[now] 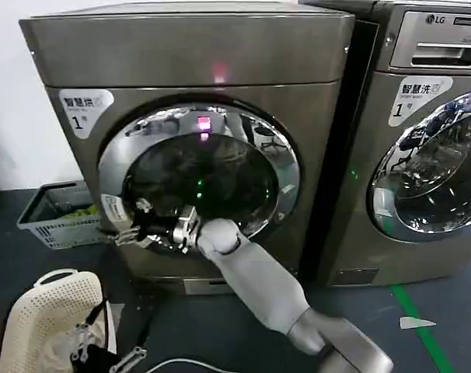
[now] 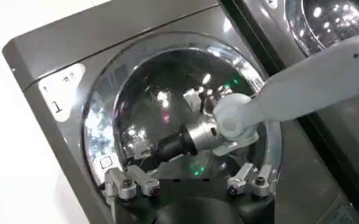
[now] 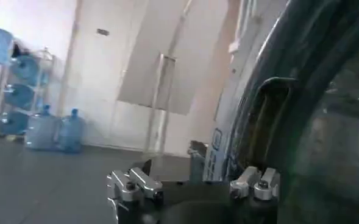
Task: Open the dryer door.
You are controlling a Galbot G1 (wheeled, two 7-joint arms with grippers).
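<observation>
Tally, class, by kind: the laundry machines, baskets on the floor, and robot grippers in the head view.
Laundry machines: 2, the dryer and the LG machine
Baskets: 2, grey and cream
Grippers: 2, right gripper and left gripper
Total: 6

The right arm covers the lower edge of the dryer door [image 1: 200,175], so whether the right end effector [image 1: 134,231] actually touches the chrome ring can't be made out. The left end effector [image 1: 103,359] is cut off by the bottom edge in the head view. The LG machine [image 1: 422,140] runs off the right side. The door labels are large enough to read.
</observation>
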